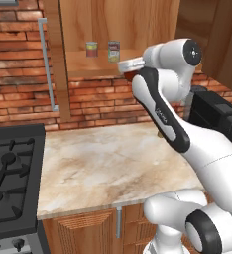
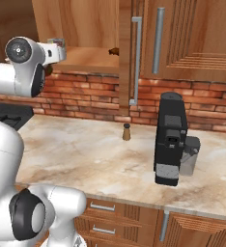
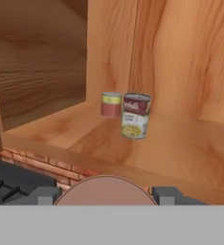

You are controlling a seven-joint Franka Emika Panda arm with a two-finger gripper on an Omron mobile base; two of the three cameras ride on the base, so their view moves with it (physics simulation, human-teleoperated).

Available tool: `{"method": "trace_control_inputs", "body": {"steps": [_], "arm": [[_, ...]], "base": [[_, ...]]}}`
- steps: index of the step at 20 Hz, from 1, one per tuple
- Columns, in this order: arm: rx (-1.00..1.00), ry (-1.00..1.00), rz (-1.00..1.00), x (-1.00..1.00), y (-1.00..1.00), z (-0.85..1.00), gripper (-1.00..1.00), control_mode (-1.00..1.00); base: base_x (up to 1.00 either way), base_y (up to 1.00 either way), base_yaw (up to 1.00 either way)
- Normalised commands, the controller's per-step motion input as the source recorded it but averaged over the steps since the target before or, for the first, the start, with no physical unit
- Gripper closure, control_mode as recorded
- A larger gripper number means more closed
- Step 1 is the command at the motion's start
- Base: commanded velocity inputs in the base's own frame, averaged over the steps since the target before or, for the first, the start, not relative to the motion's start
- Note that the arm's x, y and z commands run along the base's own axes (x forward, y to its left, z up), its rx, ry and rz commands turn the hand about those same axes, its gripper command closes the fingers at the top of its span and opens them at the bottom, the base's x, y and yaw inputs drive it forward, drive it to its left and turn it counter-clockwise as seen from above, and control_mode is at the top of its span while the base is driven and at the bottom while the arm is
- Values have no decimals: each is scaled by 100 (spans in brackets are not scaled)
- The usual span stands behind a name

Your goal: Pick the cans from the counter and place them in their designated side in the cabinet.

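Dark red can point(image 3: 106, 190) sits gripped between the jaws; the wooden cabinet point(image 3: 181, 139) shelf holds two labelled cans point(image 3: 135, 116).

The left base view looks forward and down from behind the arm's left side, with the counter point(image 1: 108, 163) across mid-frame, the stove point(image 1: 11, 173) at lower left and the open cabinet point(image 1: 113, 30) at the top. The right base view faces the same counter point(image 2: 86, 149) from the other side, with the cabinet point(image 2: 86, 29) at upper left and a coffee machine point(image 2: 170, 137) right of centre. The hand view sits close to the cabinet's shelf point(image 3: 181, 139), looking along it at two cans point(image 3: 128, 112) near frame centre, the same cans point(image 1: 103, 49) that stand small at the top of the left base view.
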Motion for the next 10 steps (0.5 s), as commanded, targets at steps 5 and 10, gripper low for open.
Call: {"method": "trace_control_inputs", "body": {"steps": [5, 10], "arm": [[-3, 0, 2, 34, 19, 1, 100, -100], [-2, 0, 2, 32, 18, 2, 100, -100]], "base": [[0, 0, 0], [0, 0, 0]]}}
